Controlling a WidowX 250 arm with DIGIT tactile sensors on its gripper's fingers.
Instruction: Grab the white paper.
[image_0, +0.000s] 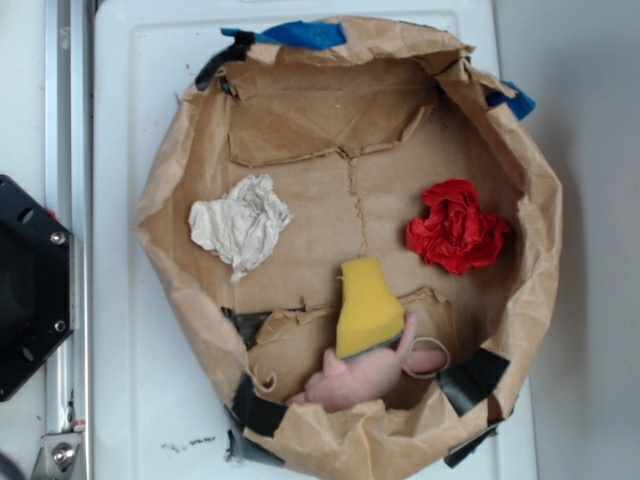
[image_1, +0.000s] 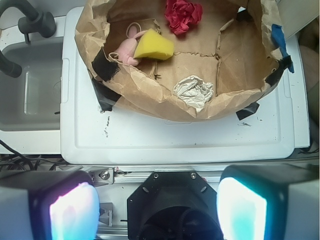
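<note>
- Exterior view: the white paper (image_0: 240, 224) lies in the left middle of the frame, on the floor of the brown paper basin (image_0: 545, 250), near its left wall and with a pointed corner aimed toward the bottom of the picture.
- Same view: the red paper wad (image_0: 457, 226) sits at the right middle, well apart from the white one. The yellow sponge (image_0: 368, 306) and the pink soft toy (image_0: 362, 376) lie at the lower centre, the sponge resting partly on the toy. The gripper itself does not show here; only the black robot base (image_0: 28, 290) appears at the left edge.
- Wrist view: the white paper (image_1: 194, 91) is a little right of centre, just behind the basin's near wall. The sponge (image_1: 154, 44) and toy (image_1: 127, 49) are at upper left, the red wad (image_1: 183, 14) at top centre.
- Wrist view: the gripper (image_1: 156, 207) fills the bottom edge; its two fingers (image_1: 241, 206) stand far apart with nothing between them, so the claw is released and not yet over the basin.
- To do the reach well, I judge the arm should travel forward above the near wall, centre the spread jaws over the wad, and descend straight so the fingers clear the brown rim.
- Closing across the bulky middle, not the thin corner, looks safest; crumpled paper should compress easily.
</note>
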